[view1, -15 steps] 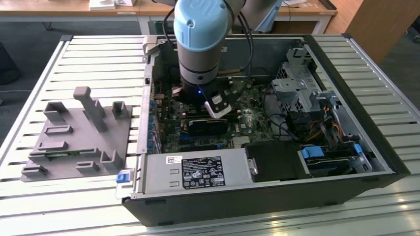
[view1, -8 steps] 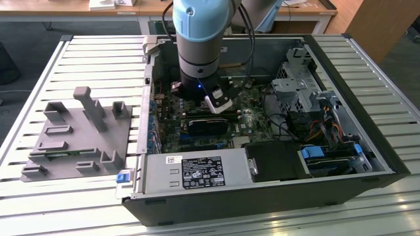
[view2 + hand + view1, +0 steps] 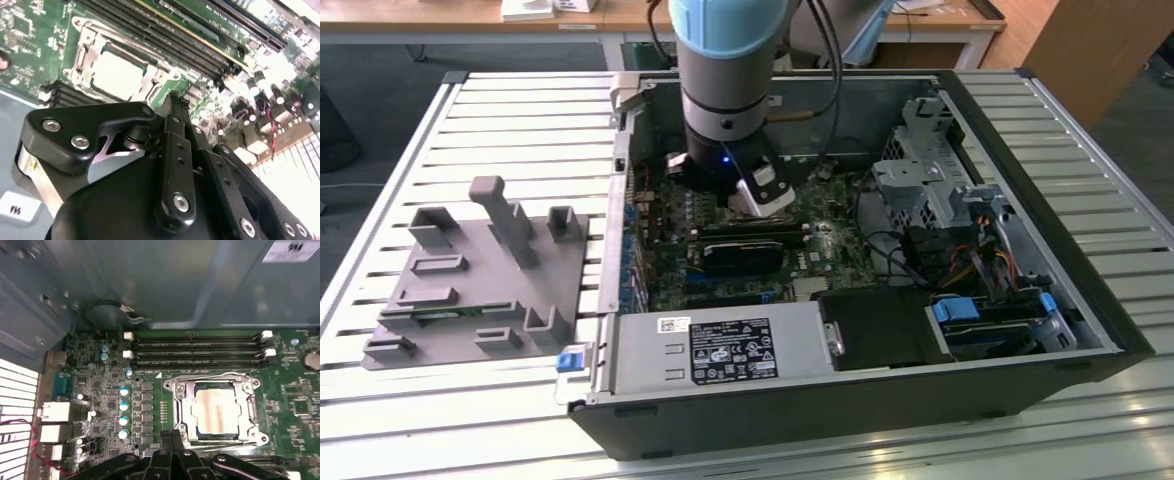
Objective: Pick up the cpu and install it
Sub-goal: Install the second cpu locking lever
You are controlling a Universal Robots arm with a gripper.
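So the chip (image 3: 214, 409) is already sitting in the socket (image 3: 216, 410) on the motherboard (image 3: 150, 405). You can see its pale metal top (image 3: 116, 76) framed by the metal bracket in both wrist views, lying flat as far as I can tell. The gripper (image 3: 172, 107) is hanging just above the board right beside the socket, and its two black fingers (image 3: 176, 150) look pressed together with nothing between them. The four memory slots (image 3: 197, 351) run along the side of the socket away from the gripper. In the exterior view the arm (image 3: 727, 90) reaches straight down into the open computer case (image 3: 881, 250), over the middle of the board. The grey tray (image 3: 474, 275) with the upright posts sits outside the case, on the slatted table (image 3: 520, 100) toward the exterior view's left.
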